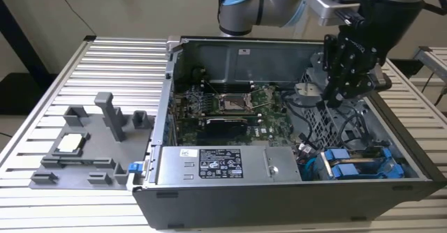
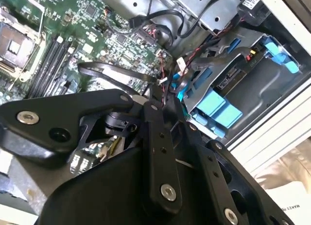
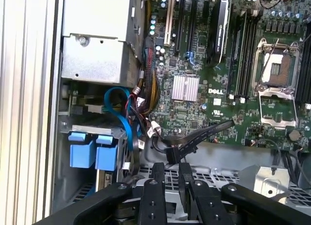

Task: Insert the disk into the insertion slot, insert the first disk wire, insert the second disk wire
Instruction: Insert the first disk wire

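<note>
In the exterior view my gripper (image 1: 334,101) hangs inside the open computer case, over the perforated cage near the exterior view's right wall. In the first wrist view its fingers (image 3: 158,179) stand close together, pinching the black connector (image 3: 173,153) of a flat black disk wire (image 3: 209,132) that trails back over the motherboard. The second wrist view shows the same wire (image 2: 112,72) looping beside the gripper (image 2: 158,96). The disk (image 1: 342,165), with its bright blue carrier tabs (image 3: 92,149), lies in the insertion slot (image 1: 377,157) at the case's near corner, below the gripper and apart from it.
A grey power supply (image 1: 209,165) fills the near side of the case, with the motherboard (image 1: 231,107) behind it. Loose red, black and blue cables (image 3: 133,113) crowd the gap beside the drive bay. A grey fixture plate (image 1: 84,144) sits on the slatted table (image 1: 104,60).
</note>
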Robot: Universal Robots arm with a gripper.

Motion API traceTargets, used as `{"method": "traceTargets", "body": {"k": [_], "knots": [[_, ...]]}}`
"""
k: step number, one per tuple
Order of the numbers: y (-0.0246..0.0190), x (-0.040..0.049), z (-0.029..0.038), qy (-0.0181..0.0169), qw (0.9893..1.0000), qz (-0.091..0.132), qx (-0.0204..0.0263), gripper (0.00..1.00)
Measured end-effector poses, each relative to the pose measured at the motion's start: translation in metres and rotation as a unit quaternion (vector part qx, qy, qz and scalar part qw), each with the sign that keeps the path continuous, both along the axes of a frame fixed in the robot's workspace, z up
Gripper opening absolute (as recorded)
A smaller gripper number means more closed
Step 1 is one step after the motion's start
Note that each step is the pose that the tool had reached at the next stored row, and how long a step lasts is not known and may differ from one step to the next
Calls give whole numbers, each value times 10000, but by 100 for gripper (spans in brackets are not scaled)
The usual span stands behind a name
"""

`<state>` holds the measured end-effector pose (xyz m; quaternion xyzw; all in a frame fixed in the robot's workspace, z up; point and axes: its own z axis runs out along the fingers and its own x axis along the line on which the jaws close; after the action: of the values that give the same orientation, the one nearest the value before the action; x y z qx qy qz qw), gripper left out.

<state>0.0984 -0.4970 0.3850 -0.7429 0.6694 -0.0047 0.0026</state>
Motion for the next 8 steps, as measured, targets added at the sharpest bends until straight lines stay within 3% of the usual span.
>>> {"method": "traceTargets", "body": {"k": [8], "knots": [[0,-39,27,-43,9999,95,3,27]]}}
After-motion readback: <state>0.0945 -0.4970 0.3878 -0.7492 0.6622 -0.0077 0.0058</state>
